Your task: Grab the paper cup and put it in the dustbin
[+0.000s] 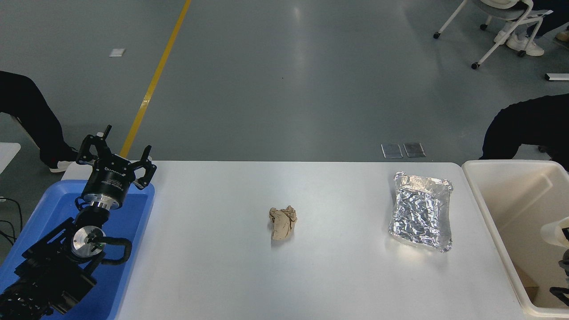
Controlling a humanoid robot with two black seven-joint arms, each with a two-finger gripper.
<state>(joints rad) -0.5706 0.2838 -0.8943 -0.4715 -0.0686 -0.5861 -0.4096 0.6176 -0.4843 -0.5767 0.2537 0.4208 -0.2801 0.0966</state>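
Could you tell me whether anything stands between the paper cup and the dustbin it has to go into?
Nothing visible does: the paper cup shows at the right edge, already over the open dustbin, with dark parts of the right arm just below it.

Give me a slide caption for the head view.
Right gripper carries paper cup over dustbin.

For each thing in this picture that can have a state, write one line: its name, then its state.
Small cream-white paper cup: at the right edge, over the dustbin, partly cut off.
Large cream-beige plastic dustbin: open-topped, upright.
Crinkled silver foil tray: lying flat on the table.
Crumpled brown paper ball: lying at mid-table.
Blue plastic tray: under the left arm.
Left gripper: open, holding nothing.
Right gripper: barely in view; unclear.
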